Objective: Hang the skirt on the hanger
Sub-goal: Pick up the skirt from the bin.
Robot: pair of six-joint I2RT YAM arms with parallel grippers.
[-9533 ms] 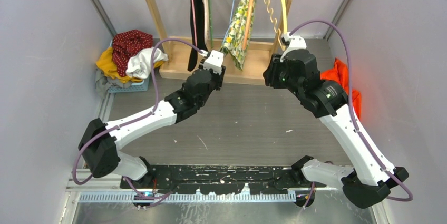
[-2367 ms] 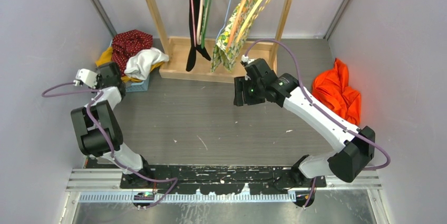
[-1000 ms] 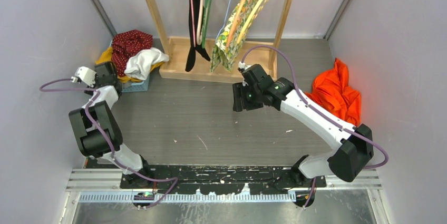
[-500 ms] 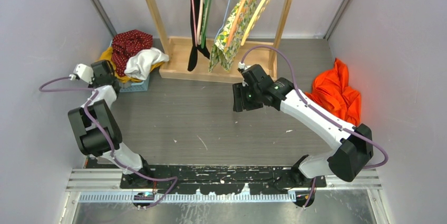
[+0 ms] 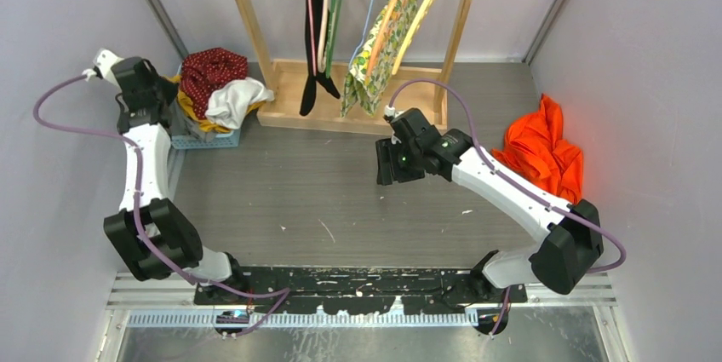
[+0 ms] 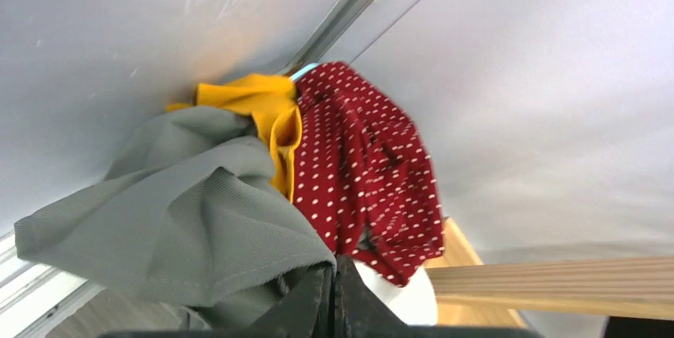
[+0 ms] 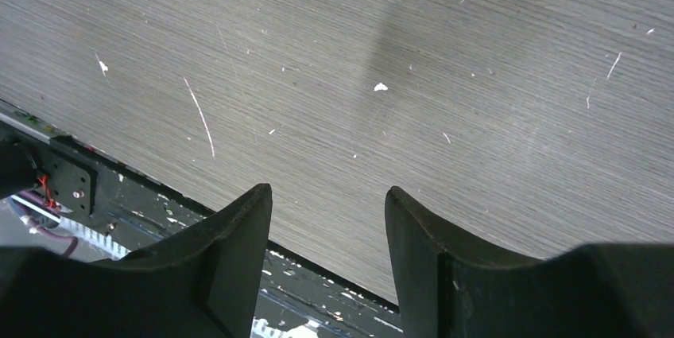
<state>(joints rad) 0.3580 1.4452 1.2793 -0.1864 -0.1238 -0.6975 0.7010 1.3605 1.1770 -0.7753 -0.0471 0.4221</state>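
Note:
A grey skirt (image 6: 175, 219) hangs bunched from the pile of clothes in the blue basket (image 5: 209, 138) at the back left. My left gripper (image 6: 335, 286) is shut with the skirt's edge pinched between its fingers. From above, the left gripper (image 5: 162, 105) sits high by the left wall over the basket. Several coloured hangers hang on the wooden rack (image 5: 243, 4), among them a bare yellow hanger (image 5: 428, 0). My right gripper (image 7: 327, 211) is open and holds nothing, low over the table's middle (image 5: 385, 163).
In the basket with the skirt lie a red dotted cloth (image 6: 366, 163), a yellow cloth (image 6: 266, 107) and a white cloth (image 5: 230, 100). A black garment (image 5: 317, 30) and a floral one (image 5: 375, 55) hang on the rack. An orange cloth (image 5: 541, 147) lies at the right wall.
My left gripper has shut on the grey skirt, and the left arm has stretched up and back along the left wall. The right arm has moved down and away from the rack.

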